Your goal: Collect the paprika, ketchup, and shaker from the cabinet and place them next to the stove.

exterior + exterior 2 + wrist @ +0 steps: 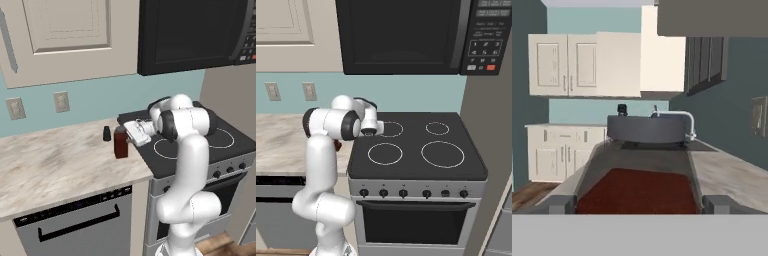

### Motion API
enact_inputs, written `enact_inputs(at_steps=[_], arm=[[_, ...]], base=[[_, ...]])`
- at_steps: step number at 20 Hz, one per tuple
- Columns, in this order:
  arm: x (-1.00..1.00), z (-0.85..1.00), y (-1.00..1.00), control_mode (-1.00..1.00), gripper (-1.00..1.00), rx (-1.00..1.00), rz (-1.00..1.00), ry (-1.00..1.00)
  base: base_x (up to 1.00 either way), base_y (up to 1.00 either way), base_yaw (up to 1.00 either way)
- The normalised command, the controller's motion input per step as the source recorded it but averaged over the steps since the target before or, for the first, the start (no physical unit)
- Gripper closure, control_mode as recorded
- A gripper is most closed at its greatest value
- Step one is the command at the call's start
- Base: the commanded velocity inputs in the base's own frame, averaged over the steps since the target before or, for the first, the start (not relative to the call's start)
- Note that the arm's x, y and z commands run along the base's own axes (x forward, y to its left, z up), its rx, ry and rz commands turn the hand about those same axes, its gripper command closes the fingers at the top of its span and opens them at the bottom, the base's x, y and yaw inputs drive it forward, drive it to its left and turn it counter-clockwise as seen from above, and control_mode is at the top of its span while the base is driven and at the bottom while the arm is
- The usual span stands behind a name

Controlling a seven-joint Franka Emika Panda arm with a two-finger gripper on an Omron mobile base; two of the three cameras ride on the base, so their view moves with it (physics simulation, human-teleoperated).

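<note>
Beside stove, paprika, shaker

A pale teal wall runs behind the marbled beige table, carrying two cream outlet plates. A black microwave hangs overhead, its keypad at the right. Below the table sits a grey dishwasher with a dark bar handle, and an oven front with a row of knobs. Wood flooring shows at the lower right. From the hand view, a distant sink with a curved white faucet sits under white wall cupboards
</note>
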Motion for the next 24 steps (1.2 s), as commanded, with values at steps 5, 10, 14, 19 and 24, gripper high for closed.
enact_inputs(at_steps=[5,10,14,19,24], arm=[[0.0,0.26,-0.02,-1.0,-1.0,0.0,-0.01,0.0],[-0.01,0.25,-0.14,-1.0,-1.0,0.0,-0.01,0.0],[-0.11,0.27,-0.2,-1.0,-1.0,0.0,-0.01,-0.02],[-0.23,0.32,-0.2,-1.0,-1.0,0.0,-0.02,-0.06],[-0.59,0.31,-0.08,-1.0,-1.0,0.0,-0.05,-0.09]], base=[[0.0,0.0,0.0],[0.0,0.0,0.0],[0.0,0.0,0.0],[0.0,0.0,0.0],[0.0,0.0,0.0]])
